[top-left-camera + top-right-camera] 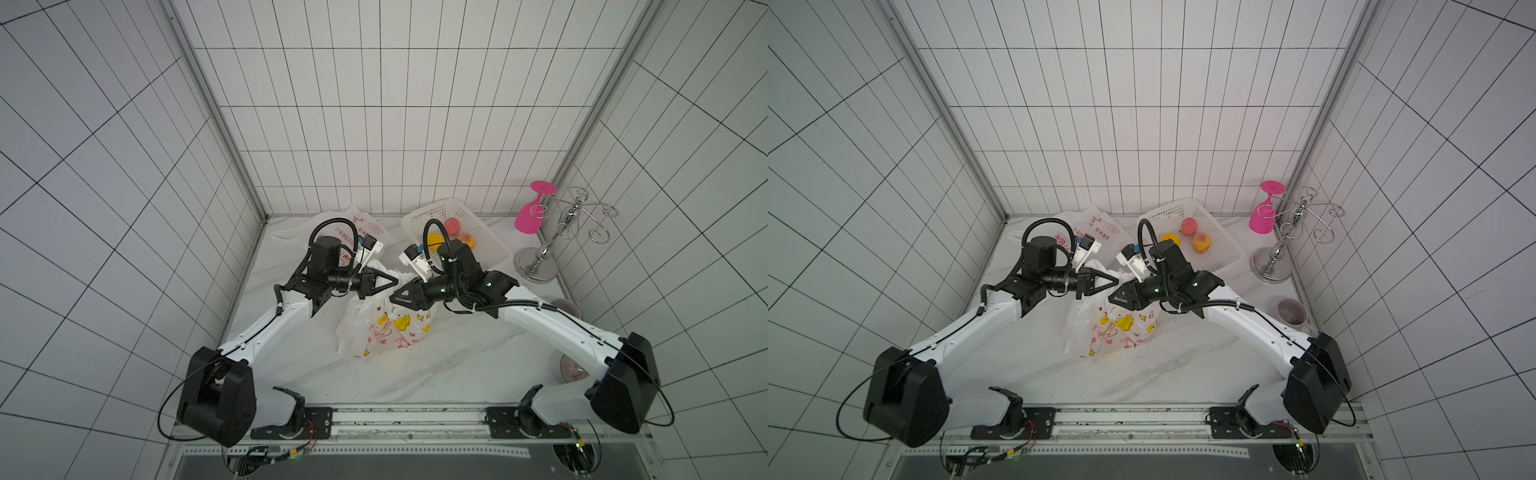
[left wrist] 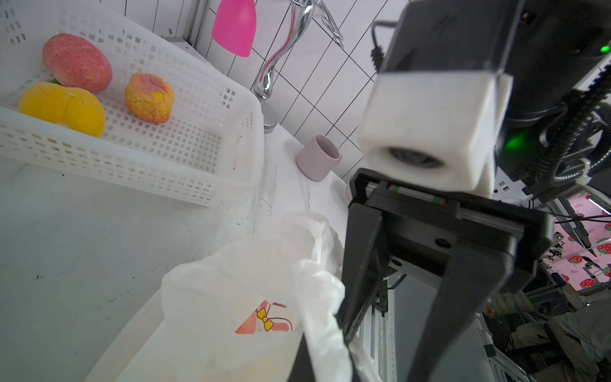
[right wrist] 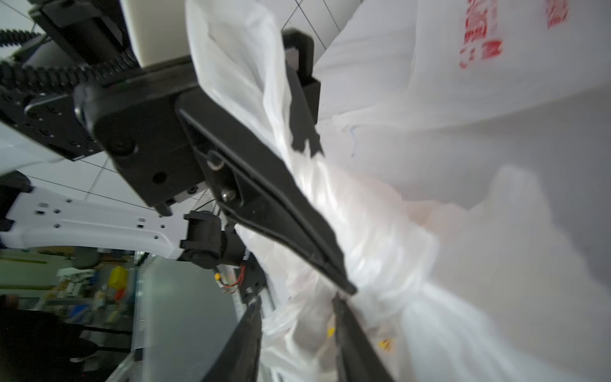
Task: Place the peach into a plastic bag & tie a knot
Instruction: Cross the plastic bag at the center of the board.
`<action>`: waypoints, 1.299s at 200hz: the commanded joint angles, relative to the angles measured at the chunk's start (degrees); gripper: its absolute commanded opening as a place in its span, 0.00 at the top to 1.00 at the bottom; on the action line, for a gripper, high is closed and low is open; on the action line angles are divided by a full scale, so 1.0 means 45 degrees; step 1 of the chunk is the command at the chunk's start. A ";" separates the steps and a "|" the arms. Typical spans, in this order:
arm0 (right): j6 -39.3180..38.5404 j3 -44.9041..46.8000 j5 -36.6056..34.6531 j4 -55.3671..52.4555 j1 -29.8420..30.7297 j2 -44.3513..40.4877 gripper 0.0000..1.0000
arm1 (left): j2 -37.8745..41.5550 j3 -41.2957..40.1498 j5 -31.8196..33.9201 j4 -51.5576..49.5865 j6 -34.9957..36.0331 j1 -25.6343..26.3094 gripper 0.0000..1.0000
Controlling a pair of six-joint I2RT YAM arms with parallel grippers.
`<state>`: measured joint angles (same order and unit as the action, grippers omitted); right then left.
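Observation:
A white plastic bag with a cartoon print stands mid-table, its top pulled up between both arms. My left gripper is shut on a strip of the bag's top, seen clamped in the right wrist view. My right gripper sits just below it. It is open, and bag film lies loose between its fingers. Three peaches lie in the white basket: a pink-red one, an orange one and a yellow one. An orange tint shows through the bag's bottom; what it is I cannot tell.
A second white bag with red print lies at the back behind the left arm. At the right stand a chrome rack holding a pink glass and, on the table, a mauve cup and a glass dish.

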<state>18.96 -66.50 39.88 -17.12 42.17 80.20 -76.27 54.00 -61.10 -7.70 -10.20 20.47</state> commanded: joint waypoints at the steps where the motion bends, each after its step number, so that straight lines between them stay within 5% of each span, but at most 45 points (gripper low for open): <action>1: -0.0420 -0.0963 0.1432 -0.1318 -0.0342 -0.0763 0.52 | 0.0110 0.0316 0.0341 -0.0304 0.1215 -0.0017 1.00; 45: -0.1986 -0.2529 0.0919 -0.3977 -0.1148 -0.1267 0.48 | 0.0775 -0.0221 0.0414 -0.0410 0.2572 0.0194 1.00; 89: -0.6732 -0.4762 -0.4346 -0.7676 -0.0337 -0.0876 0.38 | 0.1590 -0.0254 0.0602 -0.1061 0.4215 0.0920 1.00; 131: -1.0309 -0.5042 -0.5418 -0.8213 0.0540 -0.0697 0.30 | 0.1891 -0.0085 0.0902 -0.1545 0.4842 0.1182 1.00; 184: -1.0693 -0.6825 -0.4416 -0.8433 0.1606 0.0897 0.28 | 0.1852 -0.0008 0.0978 -0.1719 0.5141 0.1530 1.00; 260: -0.9496 -0.5953 -0.4349 -0.6466 0.1654 0.1374 0.38 | 0.1998 -0.0105 0.0722 -0.1401 0.4713 0.1470 1.00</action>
<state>-27.16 -90.83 20.12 -52.47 49.60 86.30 -68.16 53.34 -55.72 -14.83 9.89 26.85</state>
